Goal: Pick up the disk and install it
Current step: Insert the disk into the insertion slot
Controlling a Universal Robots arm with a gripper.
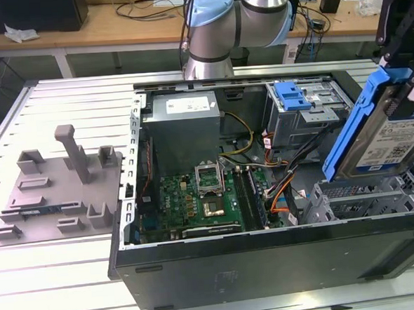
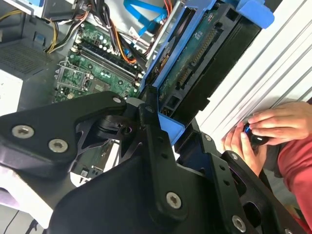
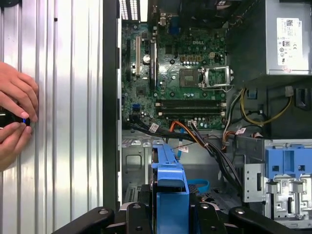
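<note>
While the disk (image 1: pixel 392 140) was held clamped in the jaws, tilted above the drive bay (image 1: pixel 361 200), pickup was judged complete; installation was not yet done.

Exterior view high, both wrist views close, motherboard (image 1: pixel 195 198) common to all

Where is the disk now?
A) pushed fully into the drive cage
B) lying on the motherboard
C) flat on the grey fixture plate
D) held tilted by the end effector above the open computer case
D: the end effector grips the disk, which hangs tilted in the air over the computer case.
</note>
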